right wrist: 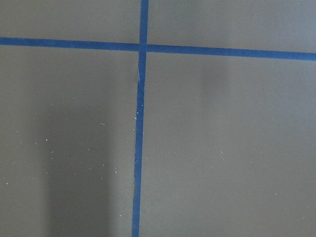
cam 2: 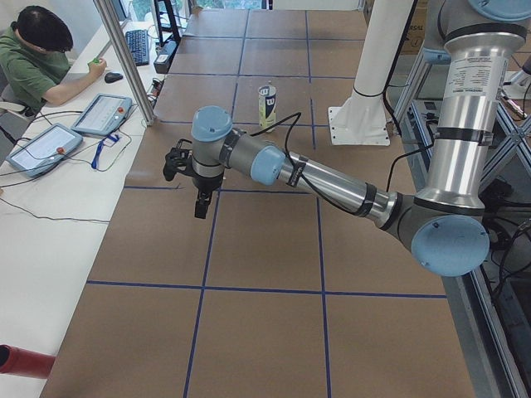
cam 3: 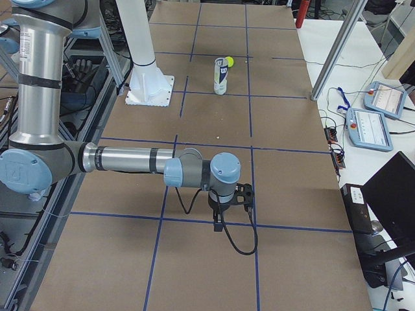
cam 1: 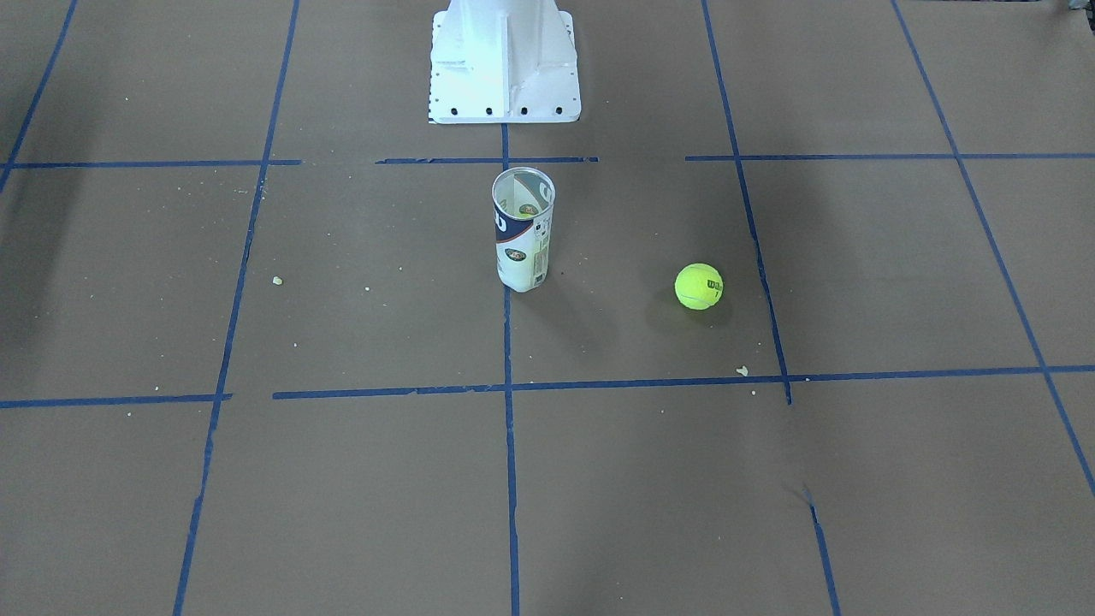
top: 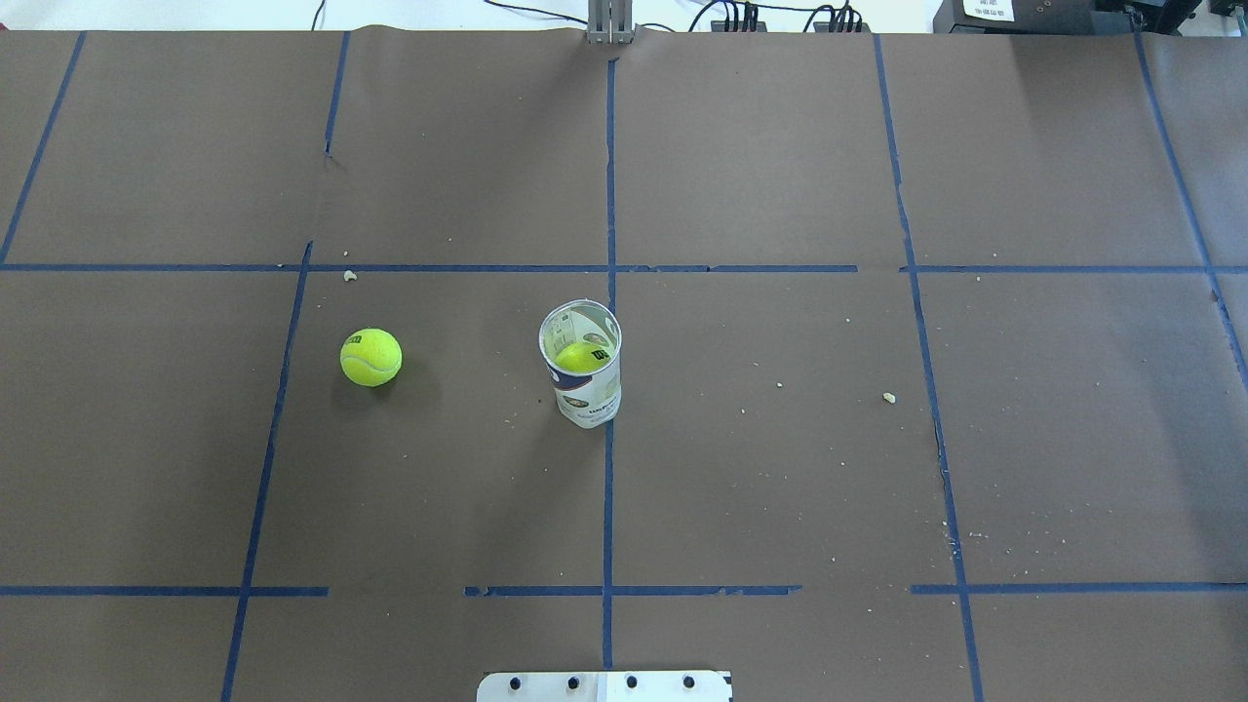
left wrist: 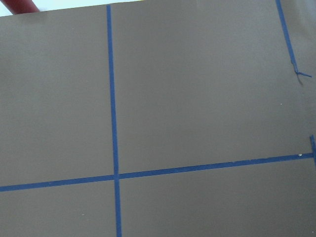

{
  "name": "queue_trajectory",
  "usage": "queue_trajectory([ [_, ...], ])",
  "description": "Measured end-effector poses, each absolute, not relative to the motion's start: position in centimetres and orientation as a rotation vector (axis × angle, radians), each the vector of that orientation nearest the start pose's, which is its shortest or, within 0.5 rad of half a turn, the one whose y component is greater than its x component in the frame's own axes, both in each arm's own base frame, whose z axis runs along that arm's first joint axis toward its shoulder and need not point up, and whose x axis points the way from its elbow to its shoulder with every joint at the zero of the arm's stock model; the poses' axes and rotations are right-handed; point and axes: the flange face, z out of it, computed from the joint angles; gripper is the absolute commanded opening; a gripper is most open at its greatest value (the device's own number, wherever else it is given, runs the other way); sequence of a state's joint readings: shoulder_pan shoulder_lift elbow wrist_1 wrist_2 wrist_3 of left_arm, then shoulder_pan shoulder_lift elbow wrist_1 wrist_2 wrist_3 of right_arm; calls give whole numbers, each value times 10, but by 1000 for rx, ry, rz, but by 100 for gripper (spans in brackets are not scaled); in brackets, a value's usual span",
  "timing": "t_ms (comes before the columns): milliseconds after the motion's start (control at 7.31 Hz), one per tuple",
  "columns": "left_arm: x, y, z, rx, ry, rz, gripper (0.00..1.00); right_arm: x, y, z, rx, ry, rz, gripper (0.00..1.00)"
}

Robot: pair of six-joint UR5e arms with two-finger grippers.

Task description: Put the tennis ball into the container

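**Approach stage, before any grasp is made.**

Whether the left fingers (cam 2: 201, 201) and right fingers (cam 3: 218, 220) are parted or closed cannot be told; neither holds the tennis ball (top: 370, 357). Both are pointed down, the left arm (cam 2: 323, 178) and right arm (cam 3: 123, 159) outstretched, well apart from the container (top: 581, 385). The ball lies on the counter (top: 877, 439) to the robot's left of the container, apart from it; another ball (top: 578, 357) is seen inside. A reach by the left arm is judged the next need.
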State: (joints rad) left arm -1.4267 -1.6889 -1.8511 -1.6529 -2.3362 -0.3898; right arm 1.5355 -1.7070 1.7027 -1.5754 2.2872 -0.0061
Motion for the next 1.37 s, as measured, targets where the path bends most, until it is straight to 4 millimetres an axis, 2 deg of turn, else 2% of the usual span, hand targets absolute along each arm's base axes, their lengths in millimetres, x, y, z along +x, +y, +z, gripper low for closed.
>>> queue_trajectory([
  [137, 47, -541, 431, 227, 878, -77, 100, 53, -436, 661, -19, -716, -37, 100],
  [410, 126, -547, 388, 177, 936, -122, 100, 53, -436, 661, -19, -716, -36, 100],
  [684, 210, -540, 353, 135, 938, -163, 100, 53, -436, 661, -19, -716, -37, 100],
  [957, 274, -523, 341, 131, 904, -185, 100, 53, -436, 661, -19, -716, -36, 100],
  [1368, 346, -490, 340, 132, 906, -211, 100, 53, -435, 661, -19, -716, -36, 100],
])
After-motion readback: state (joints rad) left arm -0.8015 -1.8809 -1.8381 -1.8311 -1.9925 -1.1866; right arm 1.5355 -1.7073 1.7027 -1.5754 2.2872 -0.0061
